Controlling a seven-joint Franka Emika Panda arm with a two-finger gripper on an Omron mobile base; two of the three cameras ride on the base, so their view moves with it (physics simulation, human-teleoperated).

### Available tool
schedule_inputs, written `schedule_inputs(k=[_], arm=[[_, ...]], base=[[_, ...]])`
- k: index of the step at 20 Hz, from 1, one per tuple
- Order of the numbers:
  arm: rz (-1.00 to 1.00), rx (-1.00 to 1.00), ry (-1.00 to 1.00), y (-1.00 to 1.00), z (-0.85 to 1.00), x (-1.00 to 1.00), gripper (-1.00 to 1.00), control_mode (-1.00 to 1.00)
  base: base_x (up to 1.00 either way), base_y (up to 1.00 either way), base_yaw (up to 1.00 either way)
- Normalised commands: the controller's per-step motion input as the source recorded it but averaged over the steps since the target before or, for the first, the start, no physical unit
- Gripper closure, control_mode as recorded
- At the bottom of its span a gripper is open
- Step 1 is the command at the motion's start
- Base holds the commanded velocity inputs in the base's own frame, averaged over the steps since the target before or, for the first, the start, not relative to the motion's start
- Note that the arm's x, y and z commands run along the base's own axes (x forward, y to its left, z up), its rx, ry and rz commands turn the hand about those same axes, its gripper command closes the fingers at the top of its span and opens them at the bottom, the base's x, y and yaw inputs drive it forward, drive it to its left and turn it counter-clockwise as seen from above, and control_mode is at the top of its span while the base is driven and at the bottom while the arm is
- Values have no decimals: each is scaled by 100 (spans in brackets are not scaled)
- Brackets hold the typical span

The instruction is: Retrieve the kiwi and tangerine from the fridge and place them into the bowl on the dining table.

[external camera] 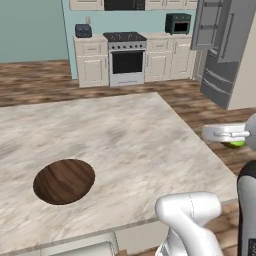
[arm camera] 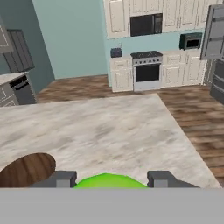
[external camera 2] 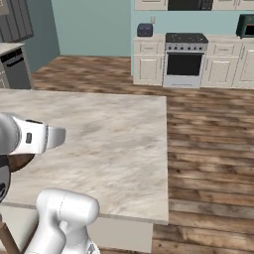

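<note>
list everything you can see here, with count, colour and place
kiwi: 1, yellow-green, held between the jaws at the table's near right edge
bowl: 1, dark-brown wood, on the table, near left
dining table: 1, beige marble top
fridge: 1, grey, door open, far right
stove: 1, grey and black, back wall
toaster: 1, dark blue, counter left of the stove
toaster oven: 1, dark green, counter right of the stove
gripper: 1, white, jaws closed on the kiwi

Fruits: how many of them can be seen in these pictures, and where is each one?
1. The yellow-green oval kiwi sits between the fingers of the gripper, above the beige marble-like dining table. The dark-brown wooden bowl looks empty. An orange fruit may be hidden elsewhere.
</note>
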Motion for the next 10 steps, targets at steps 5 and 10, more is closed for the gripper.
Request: schedule_inputs(k=[5, 10], arm=[[7, -1, 19, 64, -33, 19, 100, -100], [7, -1, 22, 73, -39, 24, 100, -100]], base=[[0, 0, 0], [0, 0, 0]])
